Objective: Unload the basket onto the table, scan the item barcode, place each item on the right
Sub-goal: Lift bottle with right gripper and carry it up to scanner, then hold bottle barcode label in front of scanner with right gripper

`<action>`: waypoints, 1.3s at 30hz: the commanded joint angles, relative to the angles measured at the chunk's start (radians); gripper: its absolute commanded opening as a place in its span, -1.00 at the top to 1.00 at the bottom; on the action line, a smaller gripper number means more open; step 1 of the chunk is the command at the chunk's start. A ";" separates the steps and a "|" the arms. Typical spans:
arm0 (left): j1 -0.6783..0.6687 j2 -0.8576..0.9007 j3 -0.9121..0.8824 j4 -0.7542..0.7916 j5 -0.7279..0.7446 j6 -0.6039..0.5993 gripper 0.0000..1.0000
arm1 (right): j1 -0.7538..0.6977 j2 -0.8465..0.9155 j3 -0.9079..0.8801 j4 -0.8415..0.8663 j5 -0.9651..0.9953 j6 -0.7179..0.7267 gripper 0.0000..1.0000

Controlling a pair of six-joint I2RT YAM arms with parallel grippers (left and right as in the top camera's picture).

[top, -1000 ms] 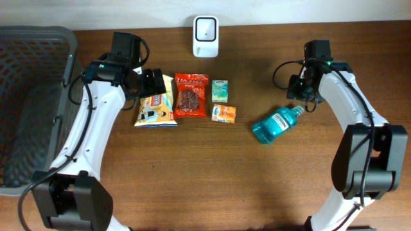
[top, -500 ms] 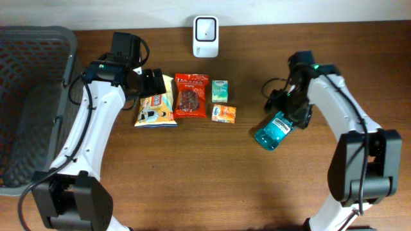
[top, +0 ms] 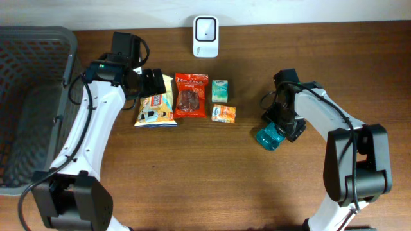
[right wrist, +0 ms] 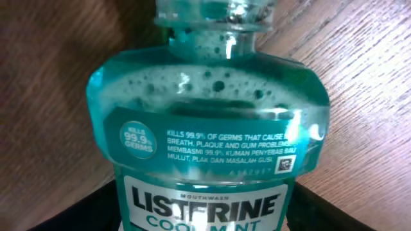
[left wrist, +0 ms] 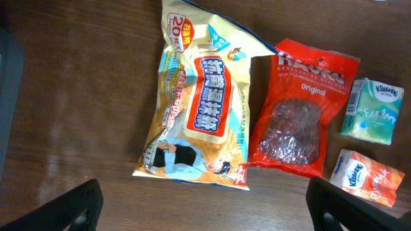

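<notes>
A teal Listerine mouthwash bottle (right wrist: 205, 128) lies on the wooden table, neck pointing away from the right wrist camera. My right gripper (right wrist: 205, 215) straddles its labelled body, a dark finger on each side. From overhead, only the bottle's base (top: 268, 138) shows under my right gripper (top: 280, 124). The white scanner (top: 205, 27) stands at the back edge of the table. My left gripper (left wrist: 212, 212) hangs open over a yellow snack bag (left wrist: 199, 115), with nothing between its fingers.
A red jerky pouch (top: 191, 95), a green tissue pack (top: 220, 90) and an orange tissue pack (top: 223, 113) lie beside the snack bag (top: 156, 106). A dark mesh basket (top: 38, 30) fills the far left.
My right arm swung left and down from behind the bottle's neck onto its body, and the jaws came in around it. The bottle shifted slightly toward the front. The left arm stayed still.
</notes>
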 commanded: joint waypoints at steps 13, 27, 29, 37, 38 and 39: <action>0.001 0.005 -0.002 -0.002 -0.007 -0.010 -0.99 | 0.005 0.013 -0.074 0.199 -0.089 -0.226 -0.02; 0.001 0.005 -0.002 -0.002 -0.008 -0.010 -0.99 | 0.146 0.014 0.448 0.320 -0.090 -0.577 0.10; 0.001 0.005 -0.002 -0.002 -0.007 -0.010 -0.98 | 0.195 0.027 0.448 0.473 -0.062 -0.585 0.18; 0.001 0.005 -0.002 -0.002 -0.007 -0.010 -0.98 | 0.257 0.179 0.448 0.920 0.016 -0.587 0.28; 0.001 0.005 -0.002 -0.002 -0.007 -0.010 -0.98 | 0.257 0.203 0.448 0.975 0.016 -0.587 0.26; 0.001 0.005 -0.002 -0.002 -0.007 -0.010 -0.99 | 0.257 0.221 0.448 1.023 0.016 -0.587 0.22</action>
